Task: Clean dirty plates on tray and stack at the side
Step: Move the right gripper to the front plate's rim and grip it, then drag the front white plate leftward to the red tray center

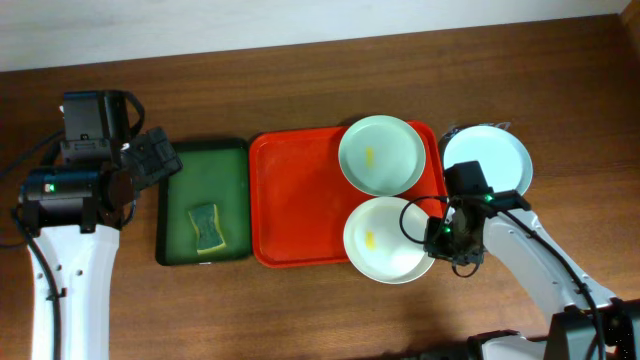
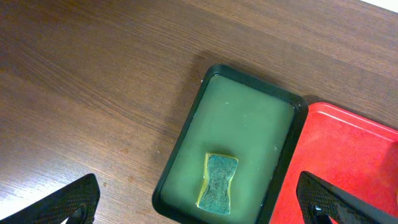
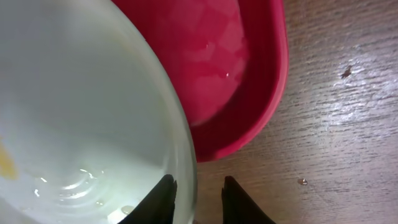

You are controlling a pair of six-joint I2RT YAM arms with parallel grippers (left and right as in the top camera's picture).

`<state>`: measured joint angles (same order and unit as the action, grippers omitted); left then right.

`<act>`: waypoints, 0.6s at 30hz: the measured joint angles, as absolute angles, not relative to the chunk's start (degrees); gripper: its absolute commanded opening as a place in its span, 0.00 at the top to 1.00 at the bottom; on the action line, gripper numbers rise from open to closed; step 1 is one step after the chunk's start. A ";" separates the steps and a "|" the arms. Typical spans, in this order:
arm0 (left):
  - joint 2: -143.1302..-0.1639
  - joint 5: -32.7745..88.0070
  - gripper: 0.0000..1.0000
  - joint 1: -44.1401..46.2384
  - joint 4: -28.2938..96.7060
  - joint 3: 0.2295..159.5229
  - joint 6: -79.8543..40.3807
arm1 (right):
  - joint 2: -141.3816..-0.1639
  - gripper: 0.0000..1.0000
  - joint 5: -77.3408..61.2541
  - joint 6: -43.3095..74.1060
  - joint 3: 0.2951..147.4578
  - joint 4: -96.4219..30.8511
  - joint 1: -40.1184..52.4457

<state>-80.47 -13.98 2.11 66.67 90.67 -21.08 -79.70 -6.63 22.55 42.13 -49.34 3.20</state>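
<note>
Right wrist view: the right gripper point(image 3: 199, 198) has its jaws narrow, astride the rim of a round, glossy pale mint plate point(image 3: 74, 112) with a yellow smear. I cannot tell whether they pinch it. That plate overhangs the front right corner of the large bright red plastic tray point(image 3: 261, 93). A second plate point(image 1: 380, 155), also smeared, sits at the tray's far right. A third plate point(image 1: 495, 155) lies on the wooden table point(image 1: 300, 310) just beside the tray. The left gripper point(image 2: 199, 208) hangs wide open and empty above a dark green tray point(image 2: 186, 137) holding a yellow-green sponge point(image 2: 217, 183).

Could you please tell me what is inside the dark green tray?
A yellow-green sponge lies in the green tray, toward the robot's end; the rest looks bare. Anything beneath the sponge is covered.
</note>
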 measured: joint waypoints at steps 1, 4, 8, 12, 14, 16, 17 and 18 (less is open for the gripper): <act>-80.47 -13.98 0.01 2.11 66.67 90.67 -21.10 | -79.70 0.74 -6.63 22.52 41.98 -49.34 3.20; -80.47 -13.98 0.01 2.11 66.67 90.67 -21.08 | -79.70 0.83 -6.63 22.41 41.98 -48.75 3.20; -80.47 -13.98 0.01 2.11 66.67 90.67 -21.08 | -79.70 0.89 -6.63 22.59 41.98 -48.73 3.20; -80.47 -13.98 0.01 2.11 66.67 90.67 -21.08 | -79.70 0.96 -6.76 22.68 41.98 -48.66 3.20; -80.47 -13.98 0.01 2.11 66.67 90.67 -21.08 | -79.70 0.96 -7.11 22.72 41.98 -48.56 3.20; -80.47 -13.98 0.01 2.11 66.67 90.67 -21.08 | -79.70 0.96 -7.55 22.72 41.98 -48.58 3.20; -80.47 -13.98 0.01 2.11 66.67 90.67 -21.08 | -79.70 0.96 -8.25 22.74 41.98 -48.58 3.20; -80.47 -13.98 0.01 2.11 66.67 90.67 -21.08 | -79.70 0.96 -8.93 22.74 41.98 -48.58 3.20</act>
